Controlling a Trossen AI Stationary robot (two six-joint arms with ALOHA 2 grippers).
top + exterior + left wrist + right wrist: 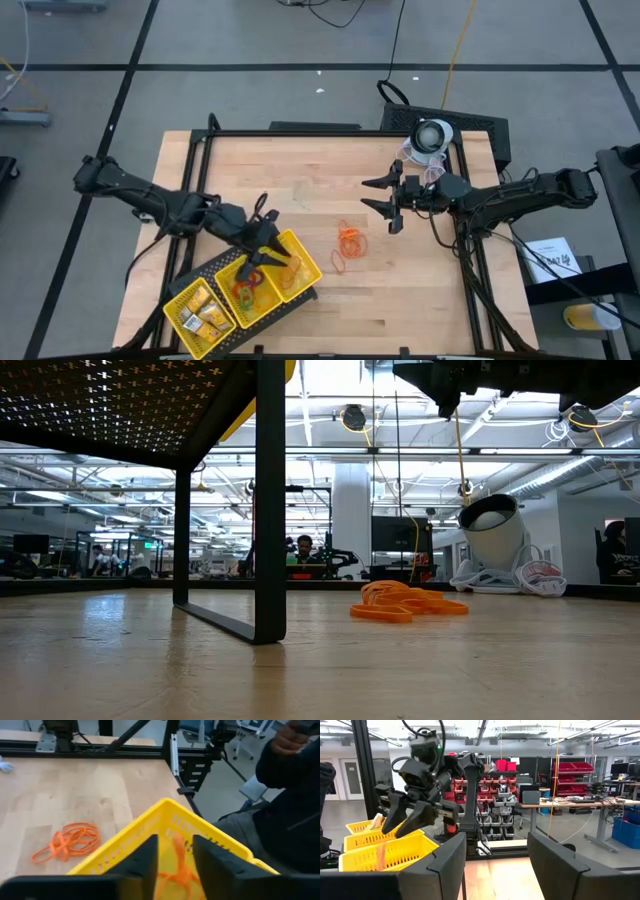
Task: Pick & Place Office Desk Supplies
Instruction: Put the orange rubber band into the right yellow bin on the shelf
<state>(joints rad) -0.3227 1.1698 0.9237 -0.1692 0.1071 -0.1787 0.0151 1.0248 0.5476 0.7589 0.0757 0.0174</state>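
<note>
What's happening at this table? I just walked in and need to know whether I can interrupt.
The robot is sorting small office supplies into a yellow tray. The left claw hangs over the tray's end compartment with its fingers parted, an orange rubber band between them, seemingly being dropped in. More orange rubber bands lie in a pile on the table. The right claw is open and empty, raised above the table near that pile.
</note>
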